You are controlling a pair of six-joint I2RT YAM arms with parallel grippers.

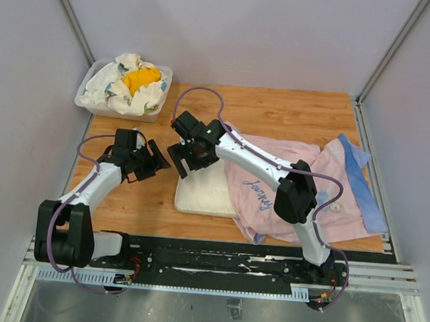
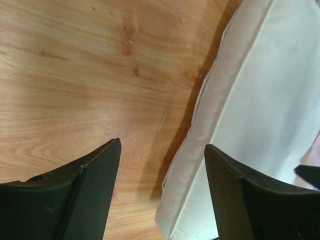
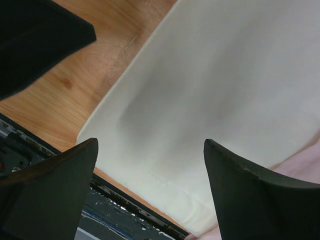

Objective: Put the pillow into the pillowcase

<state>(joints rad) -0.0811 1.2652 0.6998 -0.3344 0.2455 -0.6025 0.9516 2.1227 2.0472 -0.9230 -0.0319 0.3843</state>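
Note:
The cream-white pillow (image 1: pixel 204 193) lies flat on the wooden table, and its right part is tucked under the pillowcase (image 1: pixel 309 174). The pillowcase lies crumpled with its pale pink side up and a blue edge at the right. My left gripper (image 1: pixel 159 160) hovers open just left of the pillow. In its wrist view the gripper (image 2: pixel 162 146) straddles the left edge of the pillow (image 2: pixel 260 95) without pinching it. My right gripper (image 1: pixel 187 162) hangs open over the pillow's far left end. Its wrist view shows the gripper (image 3: pixel 150 143) above the bare pillow (image 3: pixel 210 85), with a sliver of pink pillowcase (image 3: pixel 311 159) at the right.
A white bin (image 1: pixel 84 99) with a white-and-yellow cloth bundle (image 1: pixel 132 81) stands at the back left corner. The black rail (image 1: pixel 231 261) runs along the table's front edge, and grey walls close in the left, back and right. The left gripper's body (image 3: pixel 35 40) sits close to the right one.

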